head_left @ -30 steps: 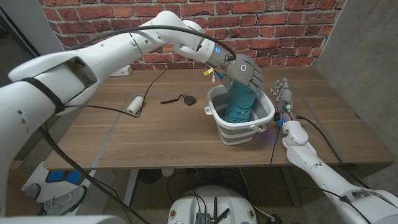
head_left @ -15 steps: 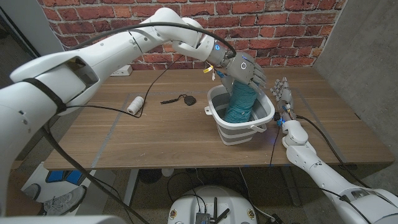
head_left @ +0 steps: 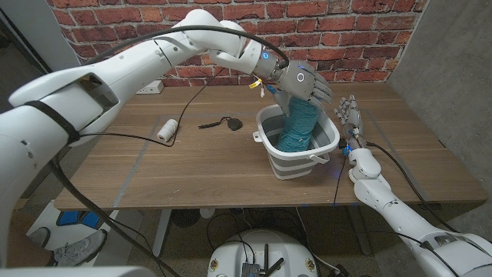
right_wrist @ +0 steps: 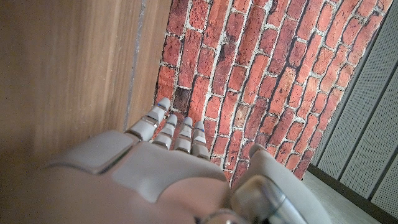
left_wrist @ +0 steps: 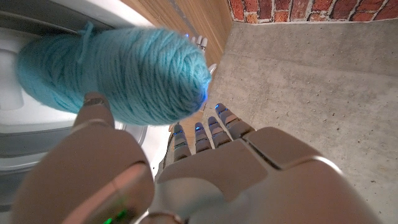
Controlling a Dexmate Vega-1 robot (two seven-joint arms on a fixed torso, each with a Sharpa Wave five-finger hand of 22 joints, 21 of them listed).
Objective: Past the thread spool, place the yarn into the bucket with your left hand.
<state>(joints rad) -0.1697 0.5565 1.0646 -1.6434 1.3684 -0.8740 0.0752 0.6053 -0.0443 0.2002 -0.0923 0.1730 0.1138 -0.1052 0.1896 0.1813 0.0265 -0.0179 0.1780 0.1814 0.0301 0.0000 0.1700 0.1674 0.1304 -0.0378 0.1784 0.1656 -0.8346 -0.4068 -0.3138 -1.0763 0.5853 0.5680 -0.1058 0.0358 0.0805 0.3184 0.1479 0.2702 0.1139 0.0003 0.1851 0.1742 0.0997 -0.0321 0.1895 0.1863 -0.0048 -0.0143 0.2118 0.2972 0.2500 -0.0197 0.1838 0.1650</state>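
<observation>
Item: yarn (head_left: 298,123) — teal skein standing on end in the grey bucket (head_left: 326,145), its top just under my left hand (head_left: 307,83). I judge it light, soft and compressible, not slippery or fragile; best taken around the middle, since loose strands could snag.

Left hand: fingers (left_wrist: 211,127) spread above the skein; the wrist view suggests nothing gripped, though contact at the thumb I cannot tell.

Right hand (head_left: 350,115): beside the bucket, raised above the worktop (head_left: 192,169), fingers straight and together — holding nothing.

Thread spool (head_left: 164,130): well away from my left hand, on its arm's side.
</observation>
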